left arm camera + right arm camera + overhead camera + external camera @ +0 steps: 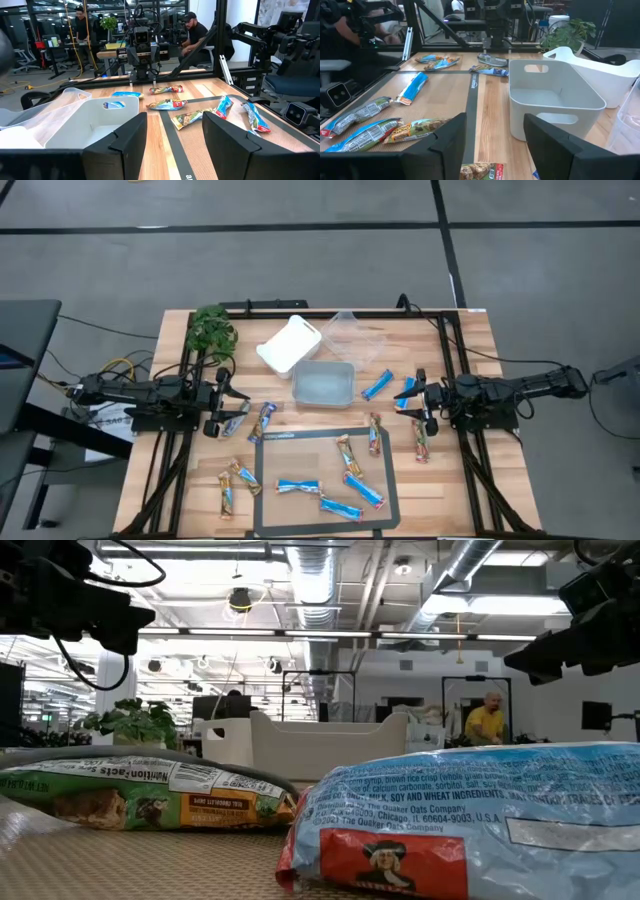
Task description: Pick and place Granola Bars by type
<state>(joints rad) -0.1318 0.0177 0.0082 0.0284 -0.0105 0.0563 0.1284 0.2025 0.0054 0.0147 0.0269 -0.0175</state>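
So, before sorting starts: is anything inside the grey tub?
The grey tub looks empty; the right wrist view shows bare walls, though its near wall hides part of the floor.

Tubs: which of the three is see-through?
The clear tub, farthest back on the table, nearest the right arm's side. The other two are opaque: a white tub tilted beside it and a grey-white tub in front.

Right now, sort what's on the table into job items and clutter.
Job:
- blue bars
- tan bars
- dark bars
- left end effector, open
- right end effector, open
- grey tub
- white tub
- clear tub

Clutter:
- plant
- mat
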